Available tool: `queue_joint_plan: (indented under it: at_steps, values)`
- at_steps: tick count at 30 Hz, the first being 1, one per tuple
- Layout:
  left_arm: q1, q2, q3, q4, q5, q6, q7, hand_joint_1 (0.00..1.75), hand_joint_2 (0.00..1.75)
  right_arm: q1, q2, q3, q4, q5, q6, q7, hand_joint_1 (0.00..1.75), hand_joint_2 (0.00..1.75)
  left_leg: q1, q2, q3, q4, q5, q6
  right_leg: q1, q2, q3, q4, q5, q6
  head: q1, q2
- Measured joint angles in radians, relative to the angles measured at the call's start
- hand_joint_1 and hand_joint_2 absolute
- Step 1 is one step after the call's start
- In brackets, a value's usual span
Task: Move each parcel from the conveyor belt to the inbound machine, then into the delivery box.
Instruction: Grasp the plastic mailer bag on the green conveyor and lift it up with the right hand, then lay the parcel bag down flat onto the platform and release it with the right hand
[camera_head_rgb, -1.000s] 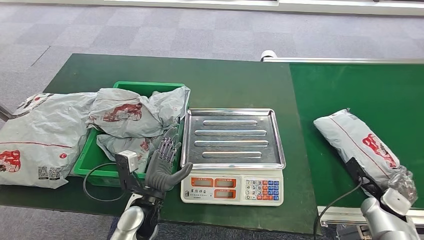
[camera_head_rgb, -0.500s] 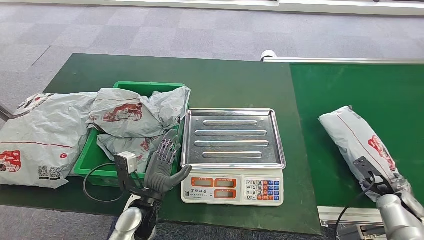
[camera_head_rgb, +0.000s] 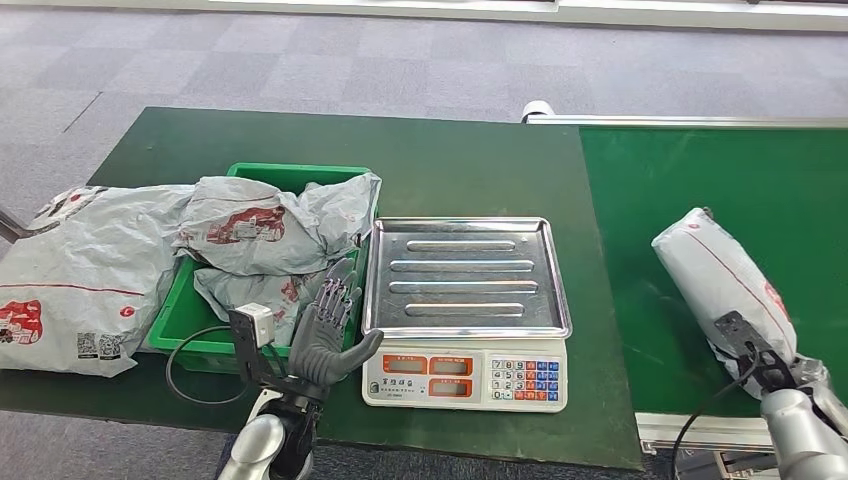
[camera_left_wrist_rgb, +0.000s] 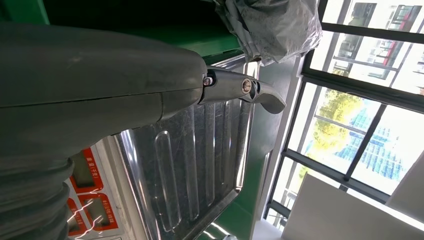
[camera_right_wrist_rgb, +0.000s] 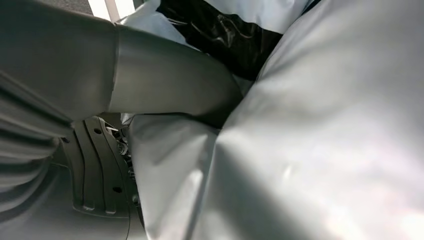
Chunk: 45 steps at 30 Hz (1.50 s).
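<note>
Right hand on the parcel, left hand idle by the scale

Biggest thing first: the green counter, with the conveyor belt butted against it. A grey parcel lies on the belt near its front edge. The right hand is at the parcel's near end, mostly hidden in the head view. The right wrist view gets in close: thumb pressed into the grey plastic, so it's gripping the parcel; the other fingers are hidden. The inbound machine, a tray scale, sits mid-counter. The delivery box, a green bin, is stuffed with bags. The left hand hovers between bin and scale, fingers spread, holding nothing.
</note>
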Motion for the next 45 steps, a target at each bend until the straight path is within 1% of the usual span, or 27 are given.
queue_joint_plan:
  at_steps: [6, 9, 11, 14, 16, 18, 20, 22, 26, 28, 30, 32, 36, 40, 42, 45]
  values:
    - [0.0, 0.0, 0.0, 0.0, 0.0, 0.0, 0.0, 0.0, 1.75, -0.007, -0.001, 0.0, 0.001, -0.004, 0.009, 0.0, 1.75, 1.75, 0.0, 0.0, 0.0, 0.0, 0.0, 0.0, 0.0, 0.0, 0.0, 0.0, 0.0, 0.0, 0.0, 0.0]
    - [0.0, 0.0, 0.0, 0.0, 0.0, 0.0, 0.0, 0.0, 1.75, -0.007, -0.002, -0.001, 0.004, -0.014, -0.008, -0.007, 1.75, 1.75, 0.0, 0.0, 0.0, 0.0, 0.0, 0.0, 0.0, 0.0, 0.0, 0.0, 0.0, 0.0, 0.0, 0.0]
    - [-0.001, 0.0, 0.0, 0.0, 0.0, 0.0, 0.001, 0.0, 1.75, -0.005, -0.002, -0.002, 0.004, -0.026, -0.051, -0.023, 1.75, 1.75, 0.0, 0.0, 0.0, 0.0, 0.0, 0.0, 0.0, 0.0, 0.0, 0.0, 0.0, 0.0, 0.0, 0.0]
    - [0.0, 0.0, 0.0, 0.0, 0.0, 0.001, 0.003, 0.0, 1.75, 0.008, 0.009, -0.003, -0.014, -0.065, -0.157, -0.081, 1.75, 1.75, 0.0, 0.0, -0.001, 0.0, 0.0, 0.0, 0.0, 0.0, 0.0, 0.0, 0.0, 0.0, 0.0, 0.0]
    - [0.001, 0.0, 0.0, 0.0, -0.002, 0.005, 0.007, 0.0, 1.75, 0.025, 0.029, 0.001, -0.058, -0.112, -0.217, -0.134, 1.75, 1.75, 0.0, 0.0, 0.0, 0.0, 0.0, 0.0, 0.0, 0.0, 0.0, 0.0, 0.0, 0.0, 0.0, 0.0]
    - [0.002, 0.0, 0.0, -0.002, -0.007, 0.008, 0.008, 0.0, 1.75, 0.049, 0.054, 0.014, -0.136, -0.174, -0.238, -0.173, 1.75, 1.75, 0.0, 0.0, 0.0, -0.001, 0.0, 0.0, 0.0, 0.0, 0.0, 0.0, 0.0, 0.0, 0.0, 0.0]
    - [0.003, 0.0, 0.0, -0.003, -0.014, 0.009, 0.009, 0.0, 1.75, 0.071, 0.077, 0.038, -0.227, -0.225, -0.232, -0.187, 1.75, 1.75, 0.0, 0.0, 0.0, -0.001, 0.0, 0.0, 0.0, 0.0, 0.0, 0.0, 0.0, 0.0, 0.0, 0.0]
    - [0.004, 0.0, 0.0, -0.003, -0.02, 0.01, 0.009, 0.0, 1.75, 0.08, 0.09, 0.059, -0.287, -0.247, -0.223, -0.187, 1.75, 1.75, 0.0, 0.0, 0.0, -0.001, 0.0, 0.0, 0.0, 0.0, 0.0, 0.0, 0.0, 0.0, 0.0, 0.0]
    - [0.004, 0.0, 0.0, -0.003, -0.021, 0.01, 0.009, 0.0, 1.75, 0.082, 0.094, 0.067, -0.31, -0.252, -0.219, -0.185, 1.75, 1.75, 0.0, -0.001, 0.0, -0.001, 0.0, 0.0, 0.0, 0.0, 0.0, 0.0, 0.0, 0.0, 0.0, 0.0]
    - [0.003, 0.0, 0.0, -0.003, -0.023, 0.01, 0.009, 0.0, 1.75, 0.096, 0.102, 0.082, -0.361, -0.264, -0.209, -0.179, 1.75, 1.75, 0.0, -0.001, 0.0, -0.001, 0.0, 0.0, 0.0, -0.001, 0.0, 0.0, 0.0, 0.0, 0.0, 0.0]
    - [-0.001, 0.0, 0.0, 0.0, -0.025, 0.01, 0.008, 0.0, 1.75, 0.13, 0.113, 0.135, -0.484, -0.308, -0.191, -0.172, 1.75, 1.75, 0.0, -0.001, 0.0, -0.001, 0.0, 0.0, 0.0, -0.001, 0.0, 0.0, 0.0, 0.0, 0.0, 0.0]
    - [-0.007, 0.0, 0.0, 0.003, -0.026, 0.01, 0.007, 0.0, 1.75, 0.152, 0.118, 0.186, -0.576, -0.349, -0.181, -0.17, 1.75, 1.75, 0.0, -0.001, 0.0, -0.001, 0.0, 0.0, 0.0, 0.0, 0.0, 0.0, 0.0, 0.0, 0.0, 0.0]
    - [-0.011, 0.0, 0.001, 0.006, -0.026, 0.01, 0.006, 0.0, 1.75, 0.162, 0.122, 0.224, -0.63, -0.368, -0.167, -0.187, 1.75, 1.75, 0.0, -0.001, 0.0, -0.001, 0.0, 0.0, 0.0, 0.0, 0.0, 0.0, 0.0, 0.0, 0.0, 0.0]
    - [-0.012, 0.001, 0.001, 0.008, -0.026, 0.01, 0.001, 0.0, 1.75, 0.183, 0.134, 0.278, -0.687, -0.386, -0.124, -0.188, 1.75, 1.75, 0.0, -0.001, 0.0, -0.001, 0.0, 0.0, 0.0, 0.0, 0.0, 0.0, 0.0, 0.0, 0.0, 0.0]
    - [-0.013, 0.001, 0.002, 0.01, -0.026, 0.01, -0.002, 0.0, 1.75, 0.193, 0.142, 0.317, -0.71, -0.396, -0.1, -0.187, 1.75, 1.75, 0.0, -0.001, 0.0, -0.001, 0.0, 0.0, 0.0, 0.0, 0.0, 0.0, 0.0, 0.0, 0.0, 0.0]
    - [-0.014, 0.003, 0.002, 0.012, -0.026, 0.012, -0.003, 0.0, 1.75, 0.206, 0.156, 0.4, -0.746, -0.404, -0.069, -0.185, 1.75, 1.75, 0.0, 0.0, 0.0, -0.001, 0.001, -0.001, 0.0, 0.0, 0.0, 0.0, 0.0, 0.0, 0.0, 0.0]
